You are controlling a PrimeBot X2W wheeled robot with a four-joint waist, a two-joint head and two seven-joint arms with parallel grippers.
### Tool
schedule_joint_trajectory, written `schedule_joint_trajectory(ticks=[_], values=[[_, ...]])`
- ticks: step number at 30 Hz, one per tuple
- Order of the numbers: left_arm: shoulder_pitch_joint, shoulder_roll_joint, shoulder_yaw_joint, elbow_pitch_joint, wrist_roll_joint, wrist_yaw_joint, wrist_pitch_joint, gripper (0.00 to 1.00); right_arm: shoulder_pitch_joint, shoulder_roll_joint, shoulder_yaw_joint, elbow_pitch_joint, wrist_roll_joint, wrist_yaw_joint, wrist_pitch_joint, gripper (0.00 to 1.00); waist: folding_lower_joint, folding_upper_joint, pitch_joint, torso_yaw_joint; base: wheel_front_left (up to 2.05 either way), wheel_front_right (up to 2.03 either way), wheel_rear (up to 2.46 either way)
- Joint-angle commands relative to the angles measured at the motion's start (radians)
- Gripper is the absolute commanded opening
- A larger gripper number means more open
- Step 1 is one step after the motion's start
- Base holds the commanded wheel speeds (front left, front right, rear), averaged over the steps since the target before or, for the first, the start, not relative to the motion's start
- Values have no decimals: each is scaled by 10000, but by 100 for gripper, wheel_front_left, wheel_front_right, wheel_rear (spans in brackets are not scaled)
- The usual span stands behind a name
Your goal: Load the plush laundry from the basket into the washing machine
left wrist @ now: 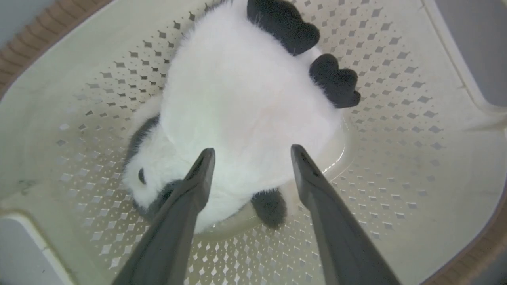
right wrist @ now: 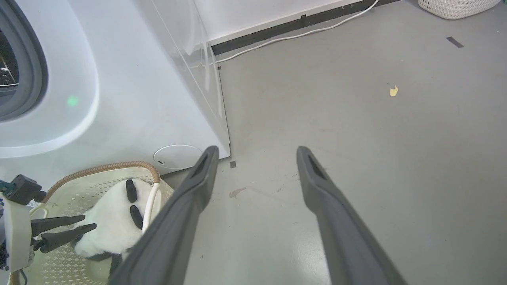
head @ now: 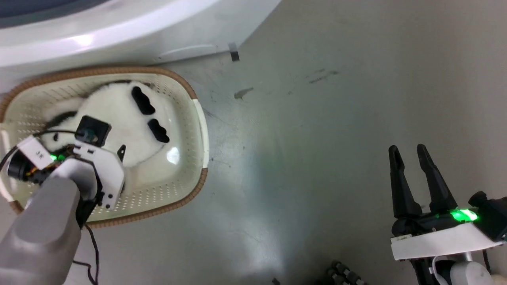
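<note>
Left hand [left wrist: 252, 150] gapes empty over plush laundry [left wrist: 237, 99] in basket [left wrist: 416, 158]; right hand [head: 406, 147] open, empty.

Plush [head: 119, 118] in basket [head: 186, 118] by washer [head: 119, 35]

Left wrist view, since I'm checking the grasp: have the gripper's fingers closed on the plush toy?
No: the left gripper is open, its fingers apart over the plush toy in the basket.
</note>
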Motion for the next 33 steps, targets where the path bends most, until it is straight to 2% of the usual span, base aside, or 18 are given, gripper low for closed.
schedule_joint_trajectory(ticks=[1,12,24,25,26,33], values=[[-514,178,-353,297,-92,-68,135,100,11,-2,1,-66,225,-6,-116,100,-1,-1,315,-150,0,0,0],[-1976,409,-1164,1791,-257,-76,716,100,142,-2,-27,-138,727,-6,-325,100,-1,-1,1211,-464,0,0,0],[-3043,656,-2080,3404,-791,-256,748,100,198,-2,11,-180,1294,-7,-575,100,-1,-1,2228,-840,0,0,0],[-3117,662,-2152,3504,-888,-274,769,35,176,-2,7,-191,1323,-7,-596,100,-1,-1,2305,-865,0,0,0],[-3202,690,-2227,3587,-973,-291,756,0,149,-2,0,-196,1355,-7,-617,100,-1,-1,2387,-889,0,0,0],[-3090,938,-2247,3944,-1557,-328,26,0,-336,-2,166,-48,1265,-7,-659,100,-1,-1,2051,-1134,0,0,0]])
